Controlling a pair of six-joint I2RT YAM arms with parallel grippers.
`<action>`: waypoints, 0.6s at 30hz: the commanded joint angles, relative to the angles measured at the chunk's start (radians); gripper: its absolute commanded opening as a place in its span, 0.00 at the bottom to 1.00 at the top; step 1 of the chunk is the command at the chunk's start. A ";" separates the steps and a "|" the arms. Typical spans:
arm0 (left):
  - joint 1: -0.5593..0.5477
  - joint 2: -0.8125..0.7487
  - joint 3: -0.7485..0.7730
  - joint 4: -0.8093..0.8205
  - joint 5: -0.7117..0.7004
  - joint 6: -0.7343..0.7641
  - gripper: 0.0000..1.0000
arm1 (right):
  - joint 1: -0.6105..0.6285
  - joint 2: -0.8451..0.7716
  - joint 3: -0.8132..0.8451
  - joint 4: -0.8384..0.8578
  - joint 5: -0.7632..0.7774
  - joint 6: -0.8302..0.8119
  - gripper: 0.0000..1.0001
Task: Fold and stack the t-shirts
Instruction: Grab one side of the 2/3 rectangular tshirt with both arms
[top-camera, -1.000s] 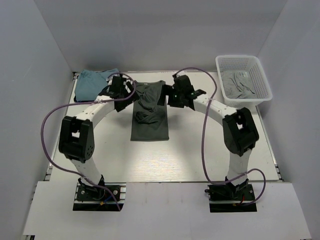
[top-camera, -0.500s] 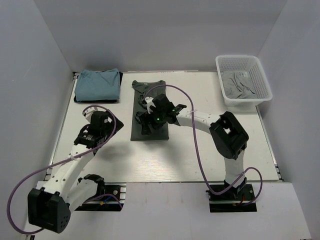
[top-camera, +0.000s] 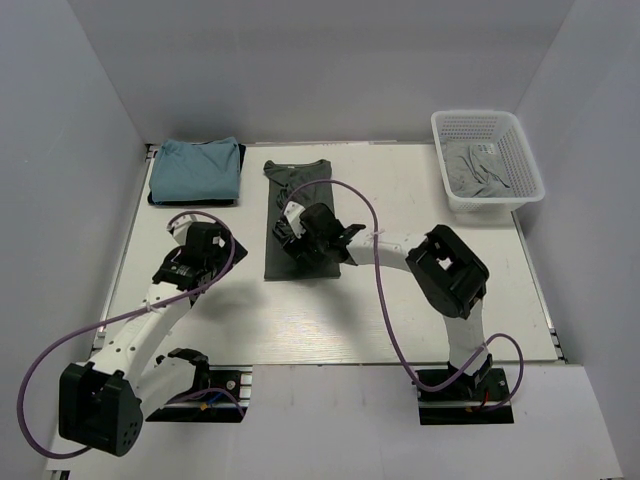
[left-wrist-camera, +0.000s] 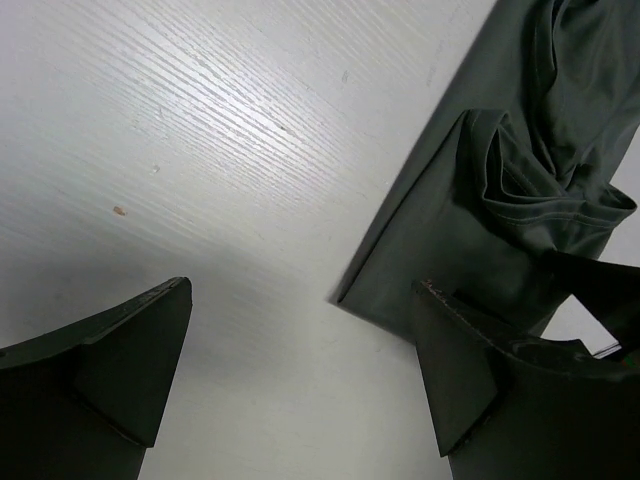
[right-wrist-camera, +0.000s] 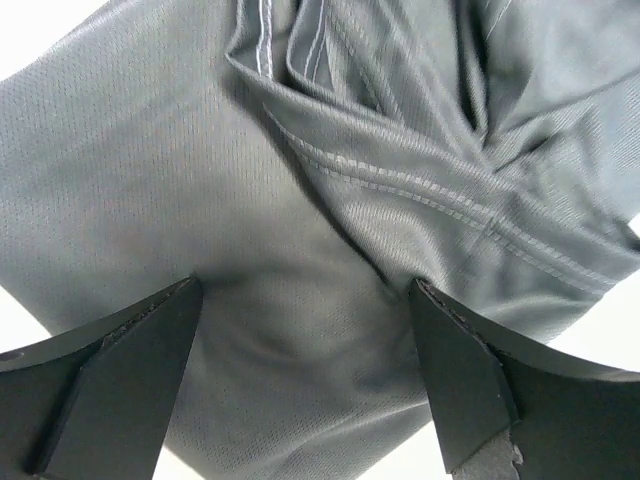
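A dark grey-green t-shirt (top-camera: 300, 195) lies folded into a long strip at the table's middle, with a bunched sleeve fold on top. My right gripper (top-camera: 297, 242) hangs open low over its near half. In the right wrist view the fabric (right-wrist-camera: 300, 180) fills the frame and the right gripper (right-wrist-camera: 305, 370) has cloth below its spread fingers, not pinched. My left gripper (top-camera: 203, 250) is open over bare table to the left of the shirt. The left wrist view has the left gripper (left-wrist-camera: 300, 370) open near the shirt's (left-wrist-camera: 500, 200) near left corner. A light teal-blue t-shirt (top-camera: 195, 170) lies folded at the back left.
A white mesh basket (top-camera: 520, 150) stands at the back right with paler grey t-shirts (top-camera: 475, 172) crumpled inside. White walls close in the table (top-camera: 400, 310) on three sides. The right arm's purple cable loops over the table beside the dark shirt.
Both grippers have left the far end of the dark shirt. The left arm swung back to the near left. The right gripper came down over the shirt's near half.
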 joint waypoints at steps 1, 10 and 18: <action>0.002 -0.005 0.031 0.002 0.001 0.023 1.00 | 0.026 -0.009 -0.004 0.122 0.121 -0.088 0.90; 0.002 0.020 0.020 0.073 0.039 0.046 1.00 | 0.046 -0.041 0.007 0.227 0.151 -0.103 0.90; 0.002 0.048 0.032 0.062 0.030 0.055 1.00 | 0.038 0.089 0.109 0.224 0.240 -0.190 0.90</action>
